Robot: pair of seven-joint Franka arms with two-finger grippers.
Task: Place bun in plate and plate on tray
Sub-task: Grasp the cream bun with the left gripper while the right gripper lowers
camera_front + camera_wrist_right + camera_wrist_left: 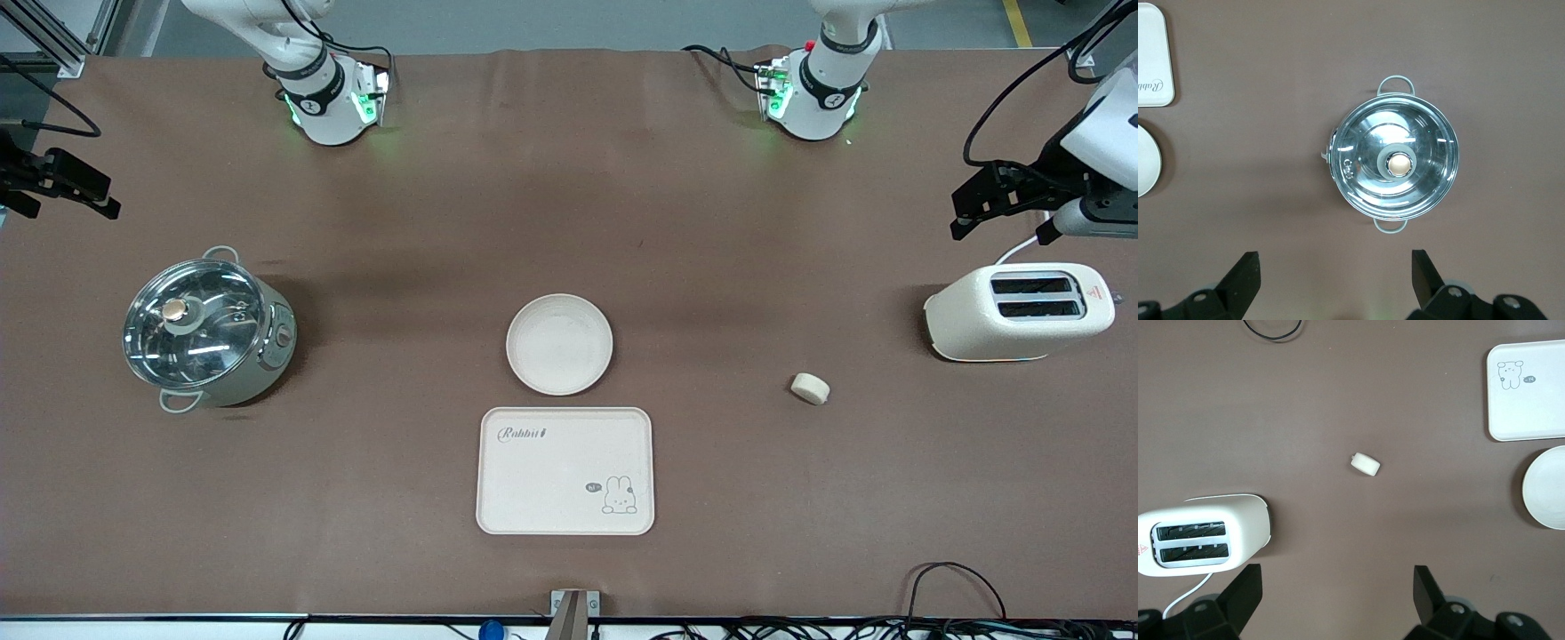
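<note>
The bun (pixel 810 388) lies on the bare table, toward the left arm's end, a little nearer the front camera than the toaster; it also shows in the left wrist view (pixel 1365 464). The round plate (pixel 559 344) sits mid-table with nothing on it. The rabbit tray (pixel 565 471) lies just nearer the front camera than the plate, close to it, and holds nothing. My left gripper (pixel 962 213) is open, up over the table's end by the toaster (pixel 1337 577). My right gripper (pixel 76 212) (pixel 1335 261) is open, up over the opposite end by the pot.
A cream toaster (pixel 1022 311) with a white cord stands at the left arm's end. A steel pot with a glass lid (pixel 206 327) stands at the right arm's end. Cables (pixel 956 587) lie along the table's front edge.
</note>
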